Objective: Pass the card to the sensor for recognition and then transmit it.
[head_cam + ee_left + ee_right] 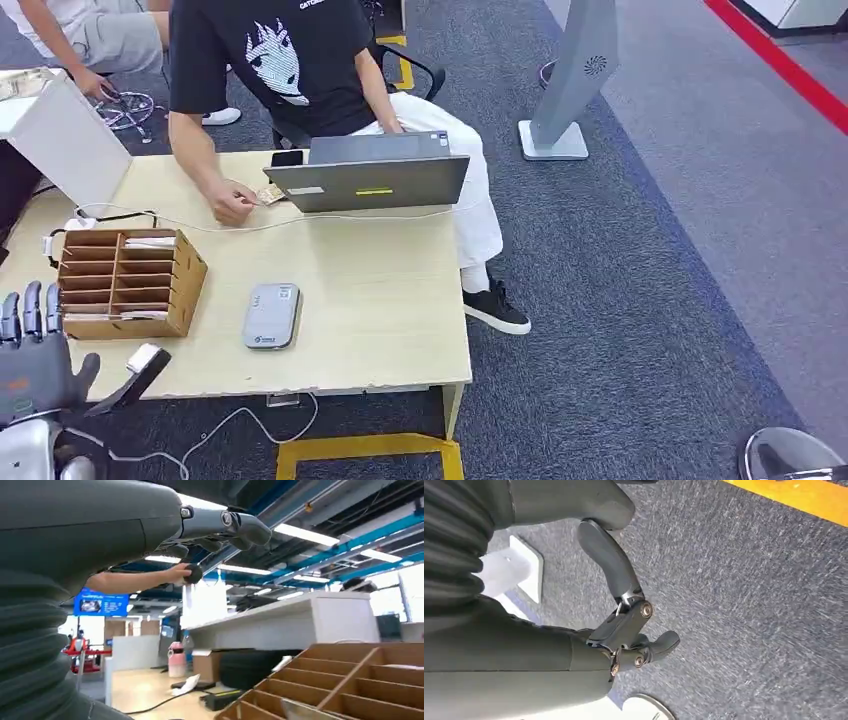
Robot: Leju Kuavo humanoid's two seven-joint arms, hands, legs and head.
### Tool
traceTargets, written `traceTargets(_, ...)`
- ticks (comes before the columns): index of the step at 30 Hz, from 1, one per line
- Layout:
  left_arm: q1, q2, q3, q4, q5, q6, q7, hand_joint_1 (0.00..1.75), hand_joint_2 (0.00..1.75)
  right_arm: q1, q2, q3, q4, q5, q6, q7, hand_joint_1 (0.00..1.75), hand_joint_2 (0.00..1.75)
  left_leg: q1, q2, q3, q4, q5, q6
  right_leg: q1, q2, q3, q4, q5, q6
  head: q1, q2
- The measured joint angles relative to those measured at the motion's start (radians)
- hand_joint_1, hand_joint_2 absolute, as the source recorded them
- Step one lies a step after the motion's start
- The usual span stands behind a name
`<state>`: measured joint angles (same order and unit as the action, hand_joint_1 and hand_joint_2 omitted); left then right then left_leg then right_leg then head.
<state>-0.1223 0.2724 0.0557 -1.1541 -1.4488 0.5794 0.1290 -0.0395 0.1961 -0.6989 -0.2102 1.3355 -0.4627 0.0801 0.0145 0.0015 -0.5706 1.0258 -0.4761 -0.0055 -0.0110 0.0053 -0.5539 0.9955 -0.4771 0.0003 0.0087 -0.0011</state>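
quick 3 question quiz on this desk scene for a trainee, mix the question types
1. True or false: the left hand holds a card.
2. What lies on the table right of the wooden organizer? A) grey sensor B) mug C) keyboard
3. Fill in: the person's hand rests beside the ____.

Key:
1. False; its fingers are apart, holding nothing.
2. A, the grey sensor.
3. laptop.

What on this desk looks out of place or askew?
A white cable trails loose across the wooden desk, and another cable dangles off its front edge. The grey sensor lies slightly askew. Nothing looks spilled or damaged.
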Motion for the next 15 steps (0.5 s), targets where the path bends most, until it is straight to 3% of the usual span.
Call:
traceTargets(5, -0.069, -0.044, -0.004, 0.092, -0.004, 0.013, -0.008, 0.0, 1.75, -0.004, -0.002, 0.0, 0.0, 0.005, -0.003, -0.001, 0.0, 1.75, 0.0, 0.001, 0.0, 0.0, 0.0, 0.0, 0.0, 0.0, 0.0, 0.0, 0.001, -0.001, 0.0, 0.0)
traceTargets(15, -0.121, -0.084, -0.006, 0.207, 0.007, 0.028, -0.007, 0.0, 1.75, -0.005, -0.008, 0.0, 0.0, 0.014, -0.005, 0.004, 0.0, 1.75, 0.0, 0.001, 0.0, 0.0, 0.0, 0.0, 0.0, 0.001, -0.001, 0.0, 0.001, -0.001, 0.0, 0.0)
